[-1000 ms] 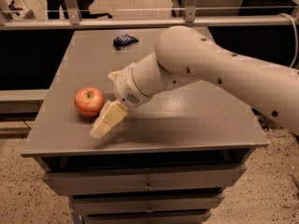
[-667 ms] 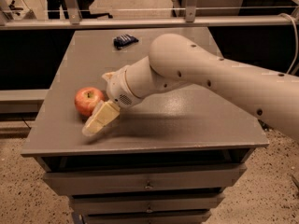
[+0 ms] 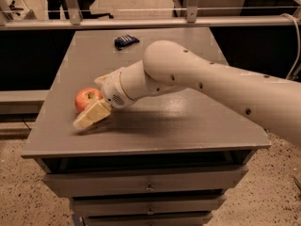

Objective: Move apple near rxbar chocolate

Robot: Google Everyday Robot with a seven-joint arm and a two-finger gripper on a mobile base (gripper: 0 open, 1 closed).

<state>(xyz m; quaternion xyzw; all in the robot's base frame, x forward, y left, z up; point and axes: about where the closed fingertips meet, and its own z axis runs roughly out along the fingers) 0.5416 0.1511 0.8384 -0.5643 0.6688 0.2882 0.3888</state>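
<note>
Over the last second the arm [image 3: 197, 79] has swung toward 9 o'clock across the table [image 3: 188, 131], carrying the gripper [image 3: 91, 115] from a spot a little off the apple [image 3: 86, 99] to right up against it. The gripper now lies low over the tabletop at about 5 o'clock of the apple, its pale tip slanting down toward 8 o'clock and seeming to touch the fruit's near side. It is wide open, though I cannot tell whether it is closing, and it does not yet have any hold on the apple. The apple itself has not shifted in that time. It sits upright on the table's 9 o'clock side, close to the edge, so it has been approached but not moved. A small blue packet [image 3: 126, 41] lies well apart at 12 o'clock near the far edge, and that is not the thing to pick up. The chocolate bar is that blue packet, so the apple has to travel toward the far edge. In my judgement the reach is nearly done, while the grasp, the carry and the placing beside the bar are all yet to come. With the apple so near the edge, a nudge toward 9 o'clock could roll it off.
</note>
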